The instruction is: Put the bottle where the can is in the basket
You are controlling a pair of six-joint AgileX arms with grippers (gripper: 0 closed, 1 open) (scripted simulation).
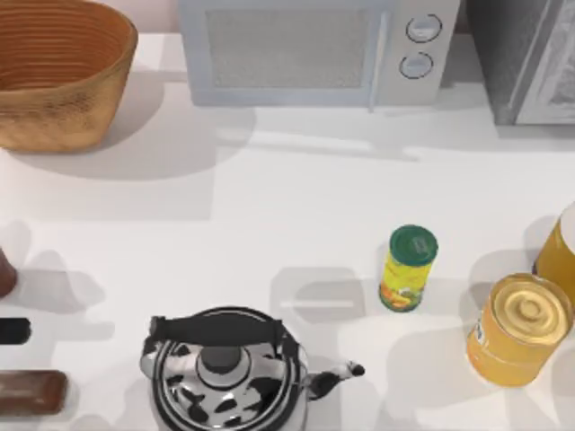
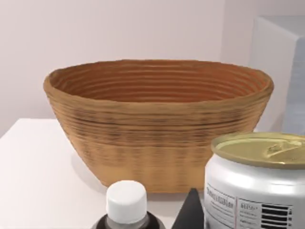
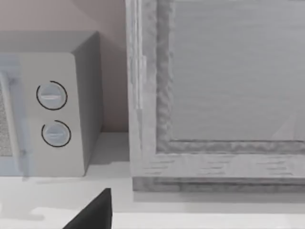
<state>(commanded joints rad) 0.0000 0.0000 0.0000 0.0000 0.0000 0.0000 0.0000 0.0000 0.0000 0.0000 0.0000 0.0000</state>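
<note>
The orange-brown wicker basket stands at the table's far left corner, and what I see of its inside holds nothing. In the left wrist view, a white can with a dull gold top is held up off the table by my left gripper, close to the camera and in front of the basket. Beside it is a dark bottle with a white cap. A dark tip of my left gripper shows between the two. My right gripper shows as a dark tip facing the appliances at the back.
A microwave and a grey appliance line the back edge. A green-capped yellow container and a yellow-orange jar stand at the right. A steel kettle sits at the front, with a brown object at the front left.
</note>
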